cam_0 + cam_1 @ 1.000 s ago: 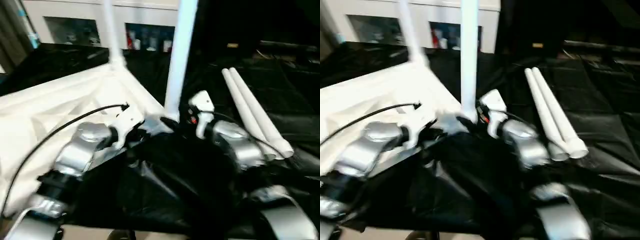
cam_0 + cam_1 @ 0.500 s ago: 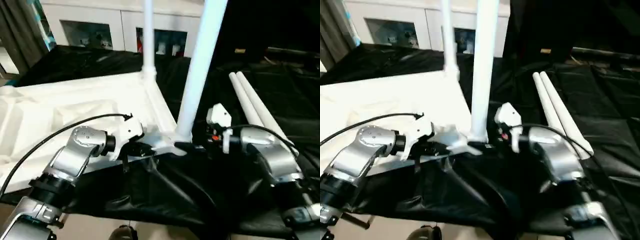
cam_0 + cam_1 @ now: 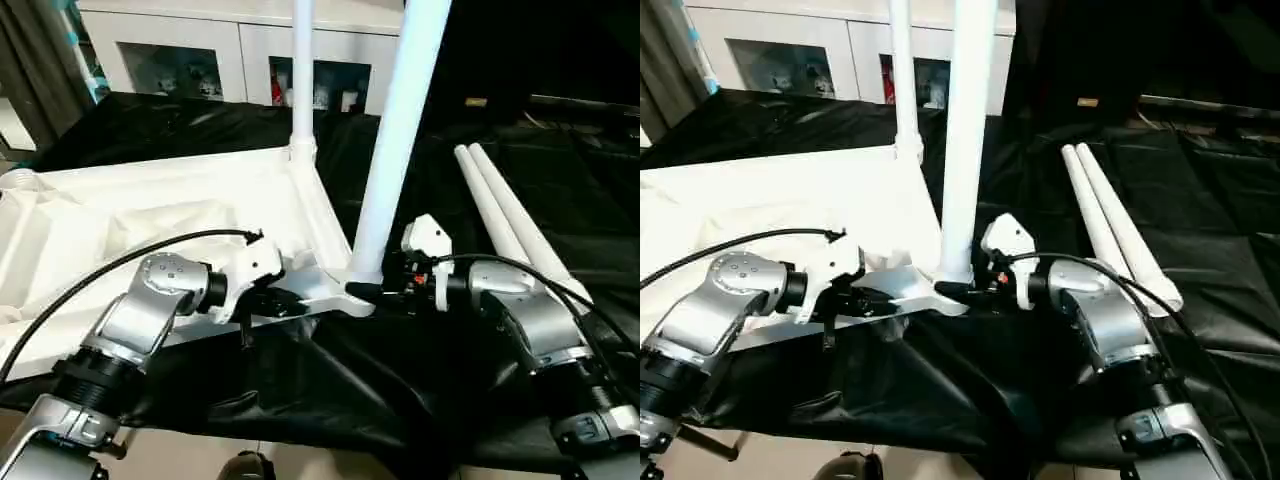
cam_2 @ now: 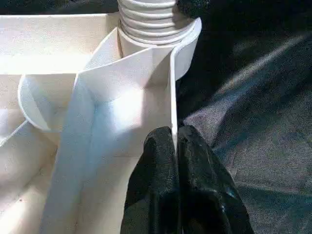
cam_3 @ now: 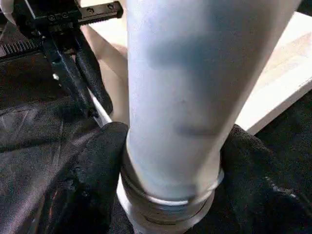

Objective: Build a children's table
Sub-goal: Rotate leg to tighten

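At lower centre the left gripper (image 4: 176,146) is clamped on the upturned tabletop (image 3: 150,215) rim; the right gripper (image 5: 170,161) fingers close round the near upright leg (image 3: 395,140); beyond, right of centre, two loose legs (image 3: 505,215) lie on black sheeting (image 3: 560,180); no writing is readable.

No readable text anywhere

No lettering, brand mark, number or sign can be made out on any surface. The coloured items behind the cabinet's (image 3: 240,45) glass fronts are too small and blurred for any label to be read.
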Controlling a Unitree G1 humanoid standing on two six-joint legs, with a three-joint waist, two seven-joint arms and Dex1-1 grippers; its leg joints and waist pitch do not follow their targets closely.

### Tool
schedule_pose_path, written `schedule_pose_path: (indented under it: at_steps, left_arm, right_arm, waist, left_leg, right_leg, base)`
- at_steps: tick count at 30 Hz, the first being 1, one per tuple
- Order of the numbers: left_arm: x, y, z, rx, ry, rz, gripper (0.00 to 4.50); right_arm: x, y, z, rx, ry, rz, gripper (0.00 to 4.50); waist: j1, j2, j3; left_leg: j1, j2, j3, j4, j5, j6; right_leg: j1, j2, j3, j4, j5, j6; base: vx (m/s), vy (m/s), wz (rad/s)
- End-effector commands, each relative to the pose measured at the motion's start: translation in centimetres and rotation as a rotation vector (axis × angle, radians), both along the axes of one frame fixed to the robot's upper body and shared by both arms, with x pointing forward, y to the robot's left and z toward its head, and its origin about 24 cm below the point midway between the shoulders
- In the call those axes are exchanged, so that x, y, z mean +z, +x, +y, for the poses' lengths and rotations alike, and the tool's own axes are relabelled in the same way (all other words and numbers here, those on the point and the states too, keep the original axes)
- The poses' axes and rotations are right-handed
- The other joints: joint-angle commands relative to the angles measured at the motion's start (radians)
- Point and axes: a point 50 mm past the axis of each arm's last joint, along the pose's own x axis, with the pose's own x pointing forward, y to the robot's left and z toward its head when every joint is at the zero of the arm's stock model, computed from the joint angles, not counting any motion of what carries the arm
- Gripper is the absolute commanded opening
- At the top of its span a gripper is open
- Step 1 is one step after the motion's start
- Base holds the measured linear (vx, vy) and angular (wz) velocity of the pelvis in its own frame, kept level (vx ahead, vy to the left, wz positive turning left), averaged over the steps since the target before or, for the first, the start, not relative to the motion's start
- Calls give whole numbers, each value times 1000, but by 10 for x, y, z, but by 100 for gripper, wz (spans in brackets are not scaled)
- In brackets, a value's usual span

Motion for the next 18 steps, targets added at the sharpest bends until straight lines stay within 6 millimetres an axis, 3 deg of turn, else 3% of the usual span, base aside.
schedule_pose_path:
  at_steps: [1,6,9,11,12,15,18]
  left_arm:
    - [18,1,-13,-72,-76,-85,0]
    - [17,3,-12,-54,-78,-90,0]
    - [13,13,-14,54,-45,-131,0]
    - [11,18,-15,106,-28,-142,0]
    - [10,22,-16,143,-24,-148,0]
    - [8,36,-30,264,-40,-157,0]
    - [4,43,-45,326,-35,-162,0]
  right_arm:
    - [-13,-3,6,15,-32,47,267]
    - [-17,-5,7,3,-14,70,265]
    - [-27,0,6,-142,32,93,265]
    - [-32,3,5,-220,48,105,265]
    - [-35,6,6,-273,60,116,265]
    - [-45,15,15,-468,106,128,265]
    - [-48,23,29,-575,135,138,265]
  waist:
    - [-2,16,-94]
    - [-2,17,-95]
    - [-3,15,-94]
    - [-5,16,-92]
    - [-6,14,-93]
    - [-12,14,-90]
    - [-17,15,-90]
  left_leg:
    - [52,21,-12,-69,-278,-31]
    - [53,21,-12,-68,-274,-30]
    - [51,21,-11,-67,-269,-27]
    - [55,20,-12,-69,-298,-45]
    - [54,20,-14,-71,-306,-54]
    - [58,20,-15,-74,-354,-81]
    - [59,18,-17,-75,-373,-86]
  right_leg:
    - [30,-30,10,-63,-70,-246]
    - [30,-30,11,-62,-66,-247]
    - [29,-30,11,-62,-63,-250]
    - [26,-32,12,-67,-114,-243]
    - [31,-34,12,-68,-136,-234]
    - [22,-37,13,-75,-213,-220]
    - [21,-39,13,-84,-248,-203]
  base:
    - [0,0,0]
    - [0,0,0]
    - [0,0,0]
    - [0,0,0]
    - [0,0,0]
    - [0,0,0]
    - [0,0,0]
